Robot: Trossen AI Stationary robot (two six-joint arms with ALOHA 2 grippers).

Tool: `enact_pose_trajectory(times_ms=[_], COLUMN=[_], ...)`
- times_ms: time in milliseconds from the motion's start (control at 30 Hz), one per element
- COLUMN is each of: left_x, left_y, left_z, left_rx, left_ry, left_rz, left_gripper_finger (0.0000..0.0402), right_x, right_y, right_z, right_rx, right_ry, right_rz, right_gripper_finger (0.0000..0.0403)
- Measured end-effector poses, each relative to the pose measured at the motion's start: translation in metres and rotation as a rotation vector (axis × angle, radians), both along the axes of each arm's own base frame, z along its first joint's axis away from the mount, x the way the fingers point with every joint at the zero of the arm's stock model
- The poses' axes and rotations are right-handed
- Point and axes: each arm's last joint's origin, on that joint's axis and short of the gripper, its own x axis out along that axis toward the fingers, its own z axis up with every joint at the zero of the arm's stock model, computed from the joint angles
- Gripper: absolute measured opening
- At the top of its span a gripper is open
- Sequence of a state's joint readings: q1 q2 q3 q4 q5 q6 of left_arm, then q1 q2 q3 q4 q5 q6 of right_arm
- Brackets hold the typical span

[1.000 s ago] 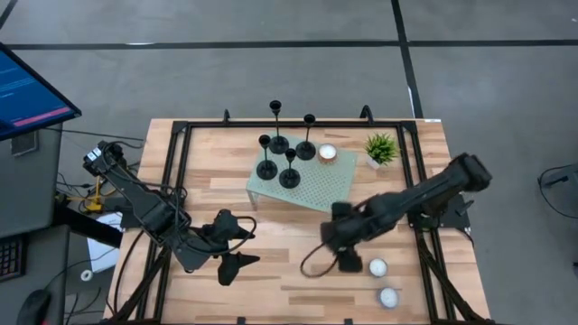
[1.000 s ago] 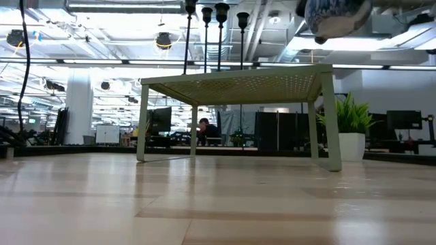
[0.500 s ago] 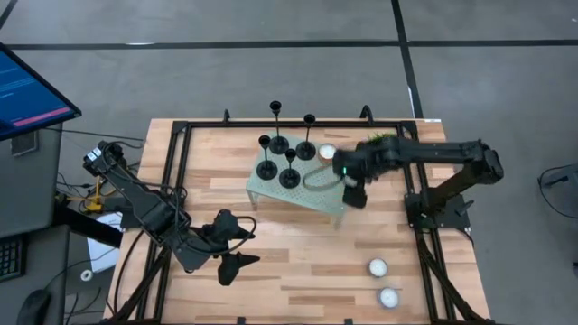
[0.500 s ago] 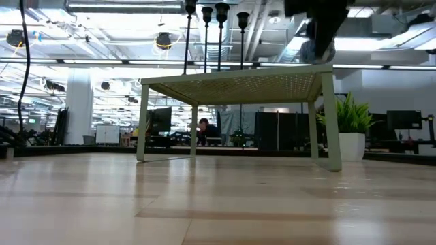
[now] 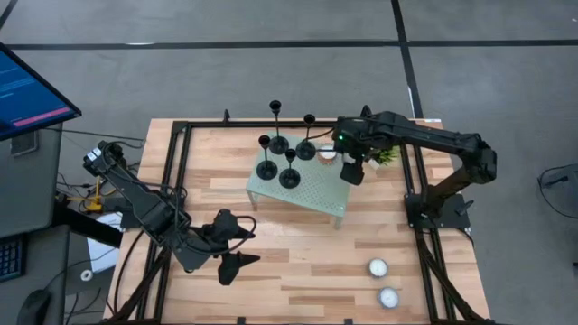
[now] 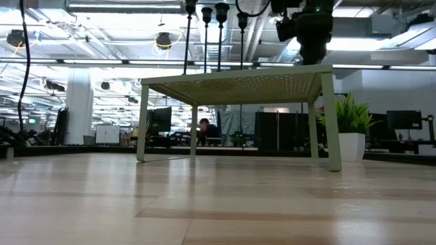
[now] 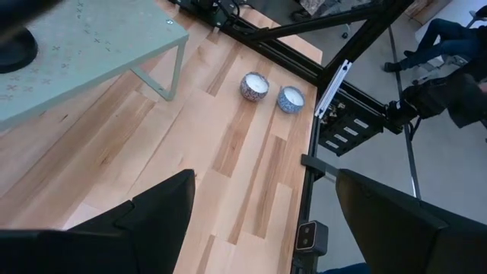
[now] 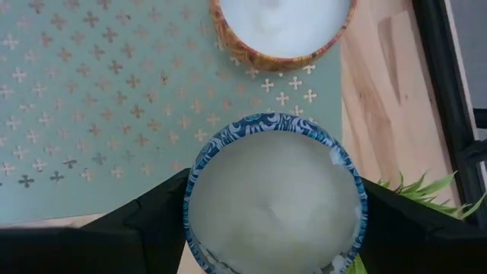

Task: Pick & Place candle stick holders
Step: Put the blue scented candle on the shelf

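Four black candle stick holders stand on the far-left part of the pale green stand. Rigid, light, bottom-heavy; grip low on the stem. Right gripper holds a blue-patterned candle. Left gripper: jaws wide, empty.

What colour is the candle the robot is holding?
Blue-and-white patterned candle, white wax; right wrist view shows it best.
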State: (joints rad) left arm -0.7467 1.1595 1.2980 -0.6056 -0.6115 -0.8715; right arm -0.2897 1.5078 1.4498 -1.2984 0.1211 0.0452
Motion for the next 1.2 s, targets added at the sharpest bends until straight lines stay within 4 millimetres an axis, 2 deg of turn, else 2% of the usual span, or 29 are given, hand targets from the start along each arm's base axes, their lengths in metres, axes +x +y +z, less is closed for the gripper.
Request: enact_pose_trajectory(times_ms=[367, 733, 1200], left_x=[0.000, 0.000, 0.000], left_y=[0.000, 0.000, 0.000], left_z=[0.000, 0.000, 0.000], left_rx=[0.002, -0.006, -0.008], left_ry=[-0.003, -0.004, -0.006], left_rz=[0.009, 0.012, 0.012], left_gripper_finger=[0.0320, 0.0320, 0.0320], right_x=[0.003, 0.003, 0.007], right_y=[-0.001, 0.001, -0.001], right_z=[-0.001, -0.025, -0.024], right_rx=[-0.016, -0.012, -0.042], right_ry=[-0.019, 0.017, -0.015], right_rz=[0.010, 0.024, 0.036], right_gripper_finger=[0.0286, 0.0286, 0.0286])
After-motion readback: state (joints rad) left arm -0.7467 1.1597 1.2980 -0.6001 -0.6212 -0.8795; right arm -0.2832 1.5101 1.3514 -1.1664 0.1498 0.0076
